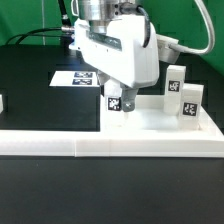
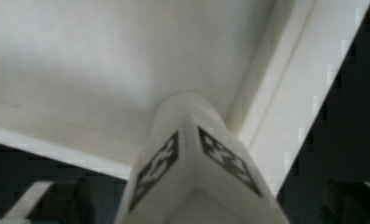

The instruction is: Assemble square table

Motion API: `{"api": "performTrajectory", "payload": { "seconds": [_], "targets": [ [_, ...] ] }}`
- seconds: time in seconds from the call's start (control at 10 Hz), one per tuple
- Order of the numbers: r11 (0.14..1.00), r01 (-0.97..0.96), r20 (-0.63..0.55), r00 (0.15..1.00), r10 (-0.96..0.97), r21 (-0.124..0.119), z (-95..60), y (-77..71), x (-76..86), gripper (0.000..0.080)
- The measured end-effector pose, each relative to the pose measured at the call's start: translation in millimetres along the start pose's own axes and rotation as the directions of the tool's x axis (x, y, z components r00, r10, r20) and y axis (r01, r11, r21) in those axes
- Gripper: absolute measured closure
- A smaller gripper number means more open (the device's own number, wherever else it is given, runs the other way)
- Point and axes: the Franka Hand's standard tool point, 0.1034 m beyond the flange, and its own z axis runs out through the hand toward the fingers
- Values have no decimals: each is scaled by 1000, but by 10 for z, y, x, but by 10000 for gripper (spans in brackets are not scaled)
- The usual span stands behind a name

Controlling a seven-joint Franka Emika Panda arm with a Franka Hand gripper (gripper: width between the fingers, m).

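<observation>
The white square tabletop (image 1: 160,118) lies flat against the low white wall. A short white leg (image 1: 115,103) with black-white tags stands upright at the tabletop's corner, on the exterior view's left. My gripper (image 1: 113,98) hangs straight over that leg with its jaws down either side of it. In the wrist view the leg (image 2: 192,150) rises up the middle over the tabletop (image 2: 93,60). Dark gaps show on both sides of the leg, so the gripper is open. Two more tagged legs (image 1: 175,88) (image 1: 190,101) stand upright on the tabletop's side at the exterior view's right.
The marker board (image 1: 72,78) lies on the black table behind the arm. A long low white wall (image 1: 110,147) runs across the front. A small white object (image 1: 3,101) sits at the exterior view's left edge.
</observation>
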Motion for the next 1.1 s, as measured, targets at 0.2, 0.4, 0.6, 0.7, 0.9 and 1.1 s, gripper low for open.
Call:
{"api": "performTrajectory", "payload": {
  "seconds": [0.2, 0.4, 0.6, 0.7, 0.9, 1.1],
  "targets": [
    [992, 130, -2, 992, -130, -2, -2, 4, 9, 150],
    [892, 451, -7, 892, -451, -7, -27, -1, 21, 150],
    [733, 680, -8, 733, -681, -25, 10, 27, -24, 150],
    [728, 685, -9, 728, -686, -25, 5, 28, -7, 150],
    [756, 654, -10, 756, -654, -25, 7, 30, -6, 162],
    [855, 518, -13, 855, -518, -22, 11, 31, -9, 517]
  ]
}}
